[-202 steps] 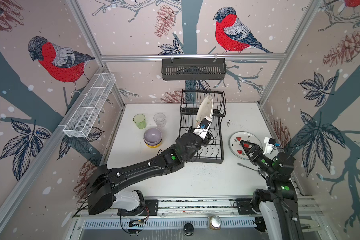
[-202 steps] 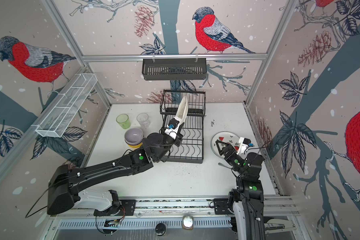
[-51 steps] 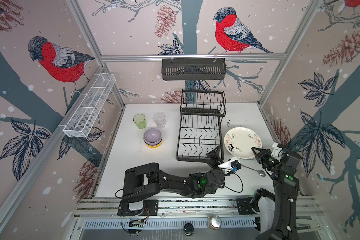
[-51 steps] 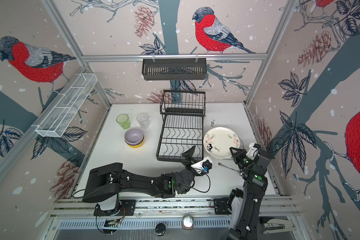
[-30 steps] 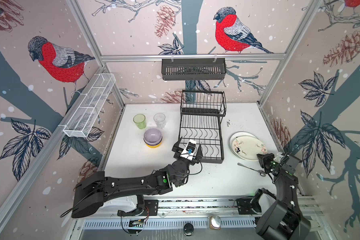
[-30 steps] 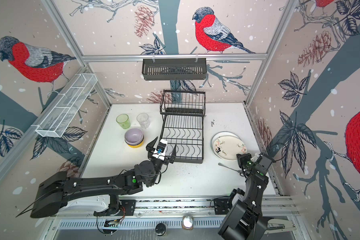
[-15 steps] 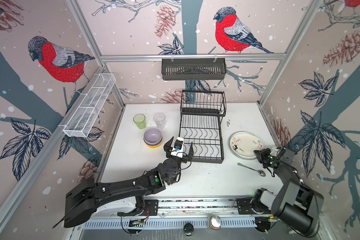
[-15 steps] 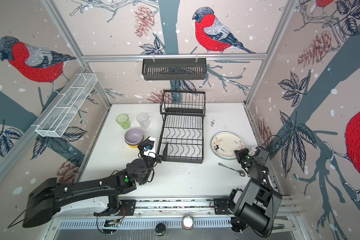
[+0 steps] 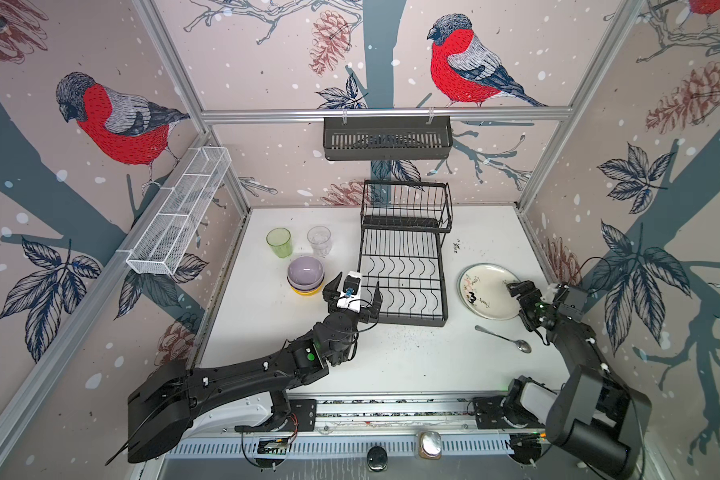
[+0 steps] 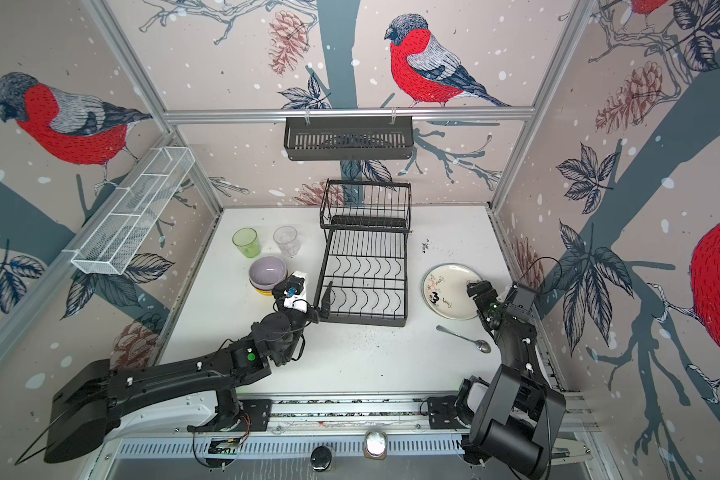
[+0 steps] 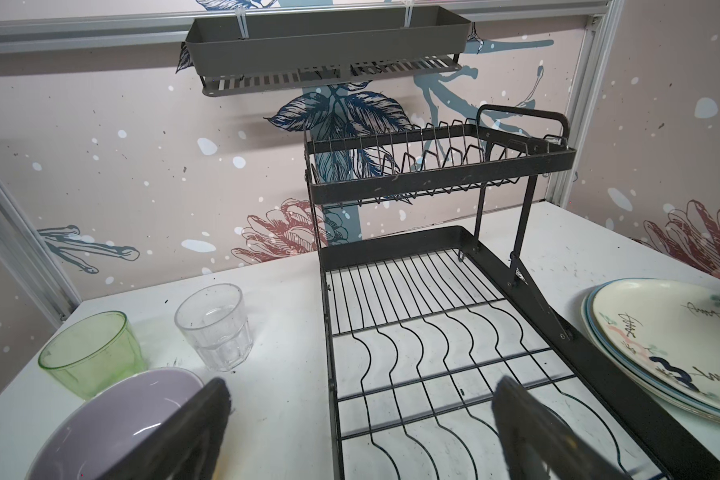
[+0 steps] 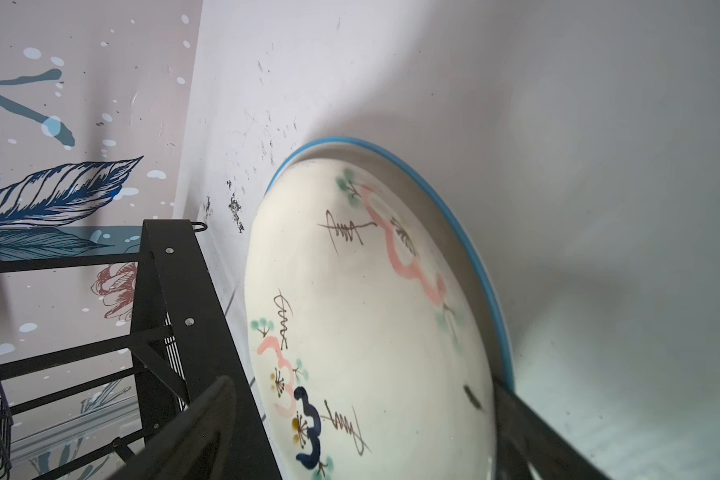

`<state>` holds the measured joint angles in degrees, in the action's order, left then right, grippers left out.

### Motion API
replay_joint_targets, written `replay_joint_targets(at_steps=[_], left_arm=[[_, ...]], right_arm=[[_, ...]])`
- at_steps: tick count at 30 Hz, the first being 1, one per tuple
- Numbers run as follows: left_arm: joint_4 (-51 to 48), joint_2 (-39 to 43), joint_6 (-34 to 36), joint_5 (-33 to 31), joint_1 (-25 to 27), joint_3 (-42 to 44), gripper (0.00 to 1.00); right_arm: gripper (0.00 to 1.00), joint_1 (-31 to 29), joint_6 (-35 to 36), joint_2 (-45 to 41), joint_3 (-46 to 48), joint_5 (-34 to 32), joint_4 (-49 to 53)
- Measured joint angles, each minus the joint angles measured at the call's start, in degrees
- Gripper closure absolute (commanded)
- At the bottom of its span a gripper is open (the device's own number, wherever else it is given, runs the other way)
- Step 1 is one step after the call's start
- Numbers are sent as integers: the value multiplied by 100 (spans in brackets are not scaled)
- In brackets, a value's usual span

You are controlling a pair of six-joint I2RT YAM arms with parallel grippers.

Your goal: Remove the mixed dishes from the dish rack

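Observation:
The black wire dish rack (image 9: 404,320) (image 10: 364,320) (image 11: 391,195) stands empty at mid-table. Left of it are a green glass (image 9: 279,242), a clear glass (image 9: 319,241) and a lilac bowl (image 9: 305,270) stacked on a yellow one. To its right, a patterned white plate (image 9: 485,286) (image 12: 371,311) lies flat on a blue-rimmed plate. My left gripper (image 9: 355,291) (image 11: 366,415) hangs open and empty over the rack's front left corner, beside the bowls. My right gripper (image 9: 522,305) (image 12: 366,419) is open at the plates' right edge, its fingers wide apart above the top plate.
A metal spoon (image 9: 504,338) lies in front of the plates, by my right arm. A dark slatted shelf basket (image 9: 387,137) hangs on the back wall. A long white mesh trough (image 9: 179,220) runs along the left wall.
My right gripper has opened at the plate's edge. My left arm has swung left along the rack's front to its left corner, still open.

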<state>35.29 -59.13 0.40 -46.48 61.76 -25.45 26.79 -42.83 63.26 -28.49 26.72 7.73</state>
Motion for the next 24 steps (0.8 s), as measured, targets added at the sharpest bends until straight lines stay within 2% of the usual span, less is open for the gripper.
replay_joint_targets(at_steps=[11,16,24], left_arm=[[-518,-109,-428,610,-509,-122,2],[-798,-243,-621,905,-732,-356,2],[-964,11,-761,1150,-931,-479,2]], right_arm=[[0,-669,608,-369,-577,-1836,990],[0,-1165,857,-957,-575,-2214,837],[0,-2184,1300,-1740,-245,-2295,-385]])
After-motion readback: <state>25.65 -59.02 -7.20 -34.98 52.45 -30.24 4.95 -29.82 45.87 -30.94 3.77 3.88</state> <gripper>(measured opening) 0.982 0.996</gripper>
